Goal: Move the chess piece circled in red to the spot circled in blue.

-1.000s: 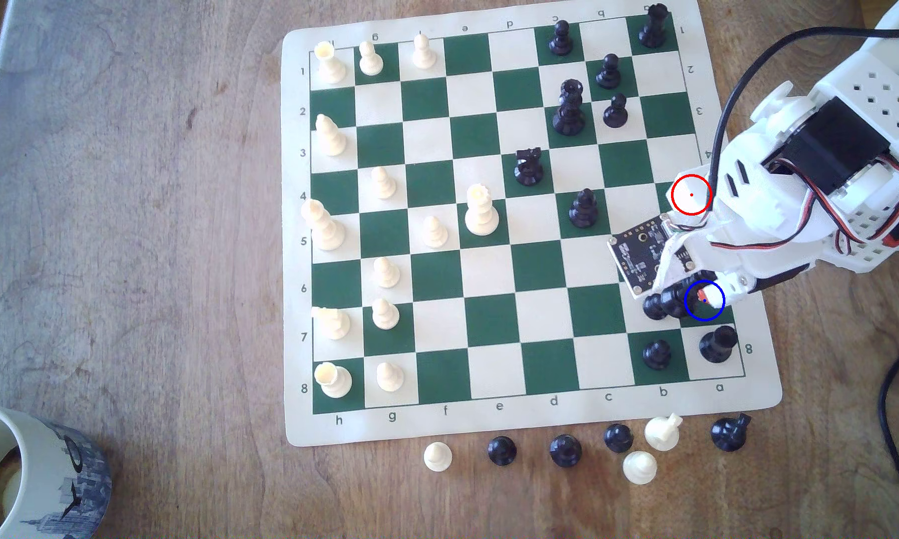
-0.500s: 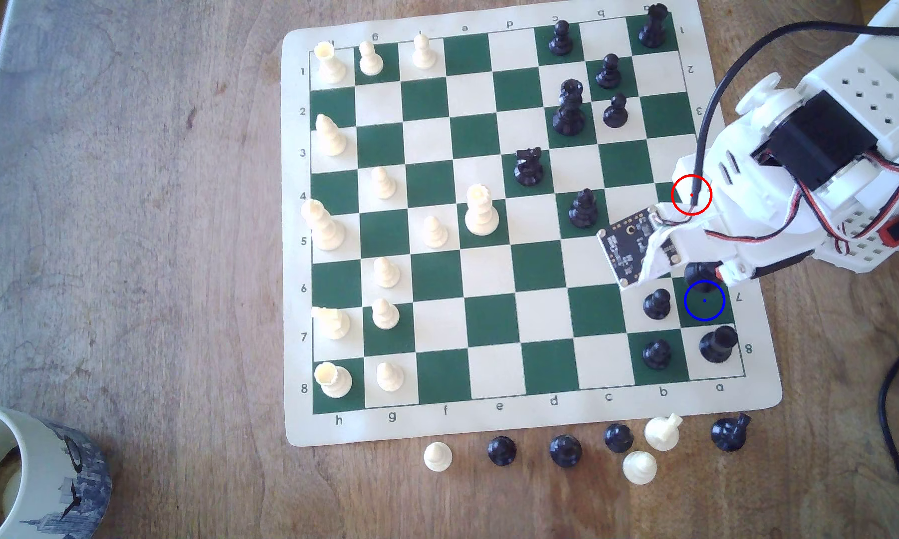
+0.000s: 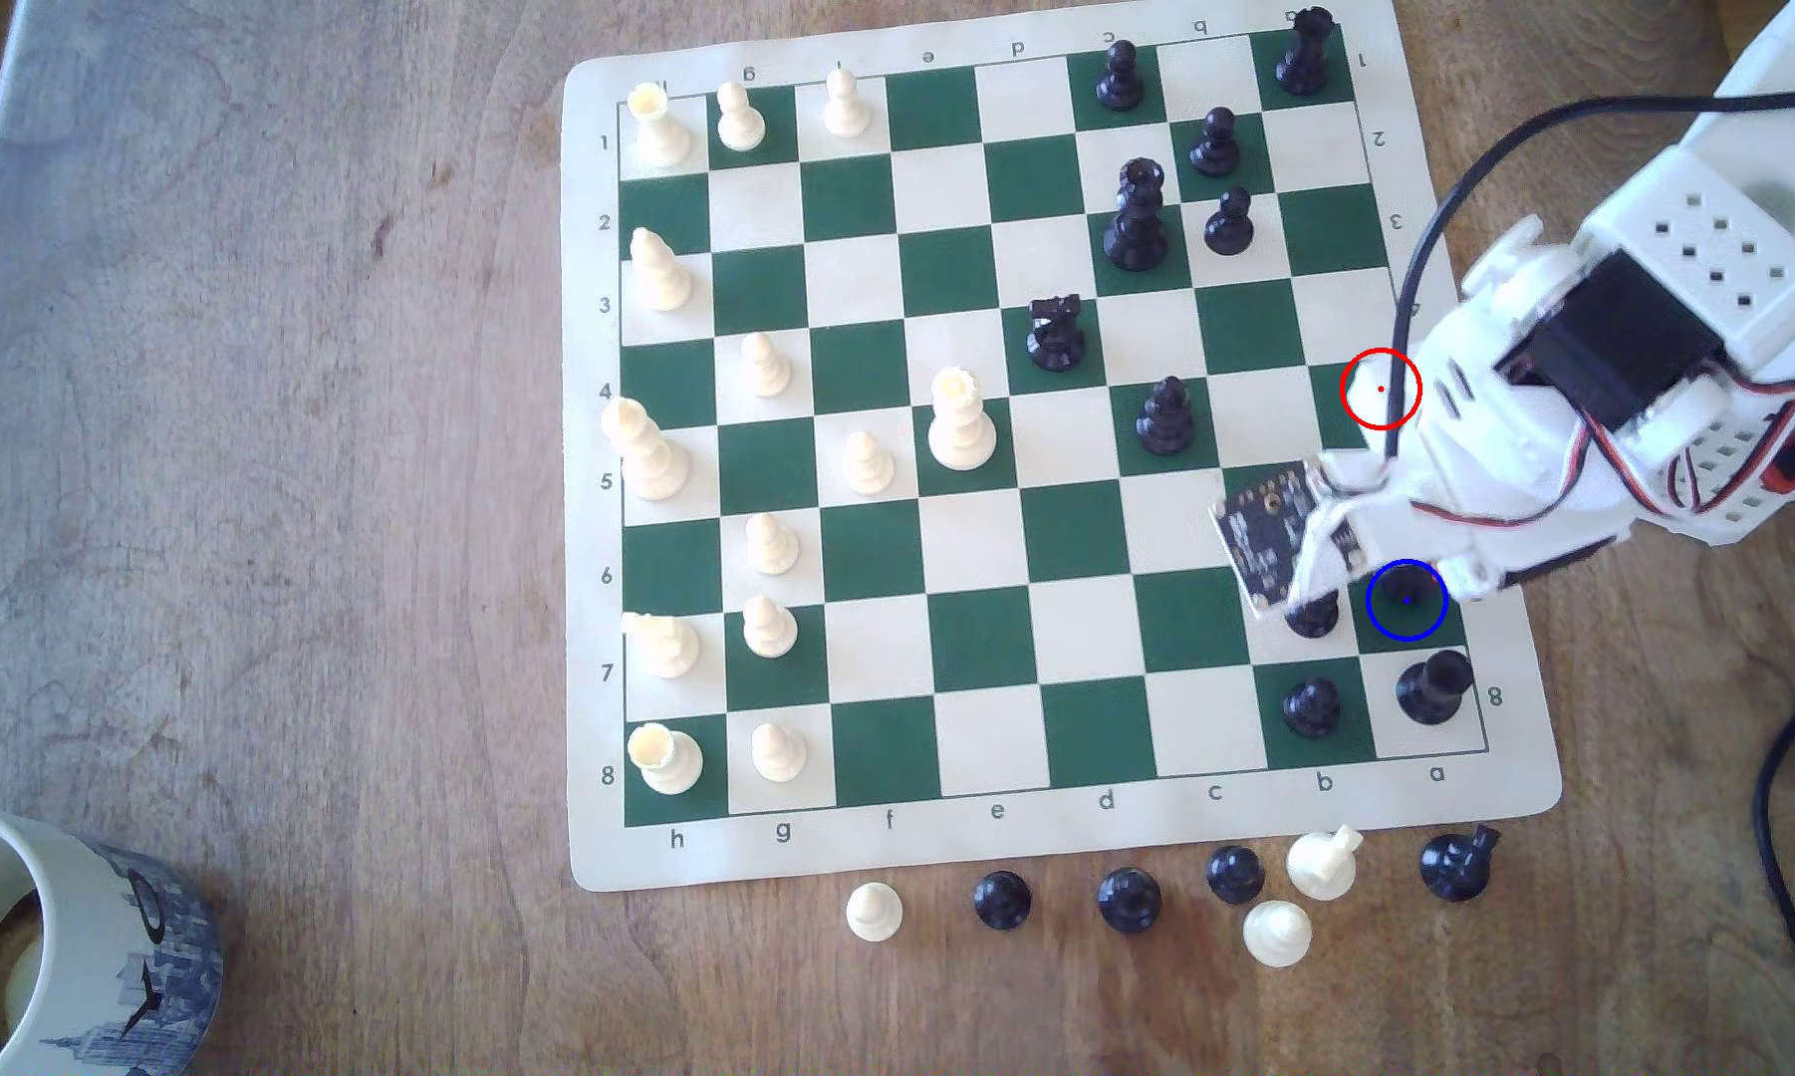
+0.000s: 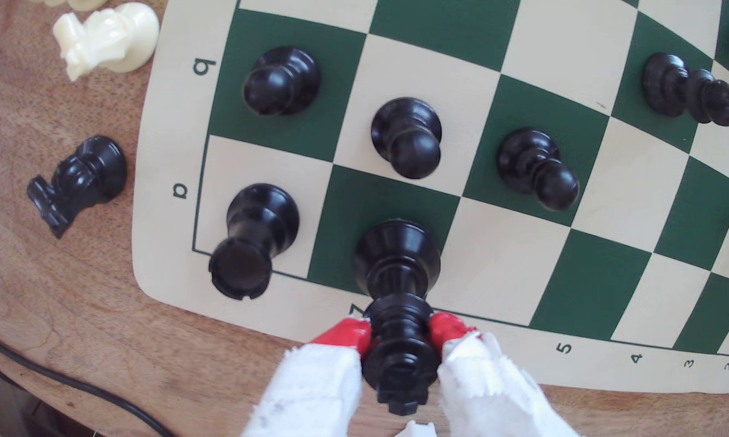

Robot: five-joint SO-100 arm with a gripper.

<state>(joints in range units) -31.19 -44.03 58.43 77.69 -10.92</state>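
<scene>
You see a glossy black plastic-looking chess piece (image 4: 398, 269), white cloth-wrapped, red-tipped fingers (image 4: 350, 332), a matt board mat (image 4: 501, 256), a grainy wooden table (image 3: 303, 414)

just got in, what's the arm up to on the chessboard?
The claw is shut on the black chess piece, its red-tipped fingers pinching the neck. The piece's base sits over the blue-ringed green square at the board's edge, beside a black rook. Whether the base touches the mat yet is unclear.

Bright, soft daylight — wrist view bowed at edges.
</scene>
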